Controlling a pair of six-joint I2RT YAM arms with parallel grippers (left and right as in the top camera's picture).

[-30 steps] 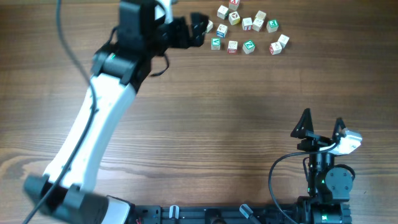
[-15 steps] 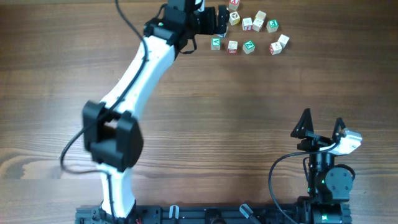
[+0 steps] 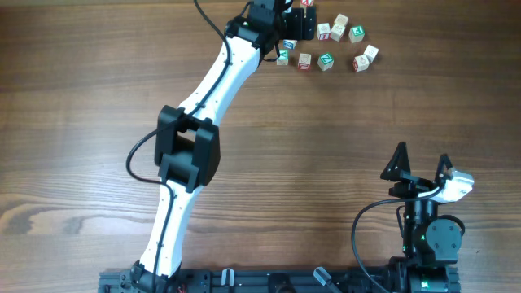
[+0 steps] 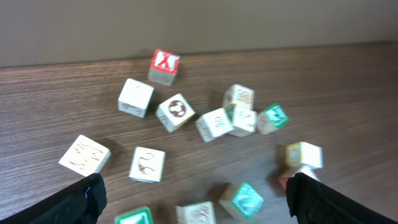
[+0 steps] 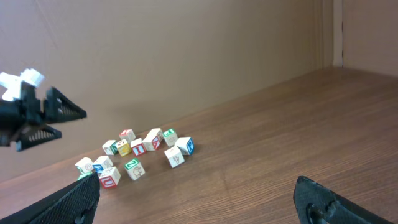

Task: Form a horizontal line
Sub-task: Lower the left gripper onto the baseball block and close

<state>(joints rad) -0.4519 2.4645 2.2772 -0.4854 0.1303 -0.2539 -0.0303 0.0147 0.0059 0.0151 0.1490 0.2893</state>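
Several small whitish letter cubes (image 3: 326, 60) lie scattered at the far middle of the table. I see no straight row of touching cubes; three (image 4: 242, 121) bunch loosely together. My left gripper (image 3: 299, 26) hangs open over the left part of the cluster and hides a few cubes. In the left wrist view its jaws (image 4: 199, 202) are wide apart and empty, with a green cube (image 4: 247, 199) and a plain one (image 4: 198, 213) between them. My right gripper (image 3: 421, 171) is open and empty near the front right, far from the cubes (image 5: 134, 168).
A red-faced cube (image 4: 164, 65) stands apart at the far edge, close to the wall. The left arm (image 3: 191, 146) reaches diagonally across the table's middle. The brown wood table (image 3: 366, 122) runs bare between the cubes and the right gripper.
The left arm has swung to the right along the far edge, and its gripper now sits over the cube cluster. The cubes and the right arm have not moved.
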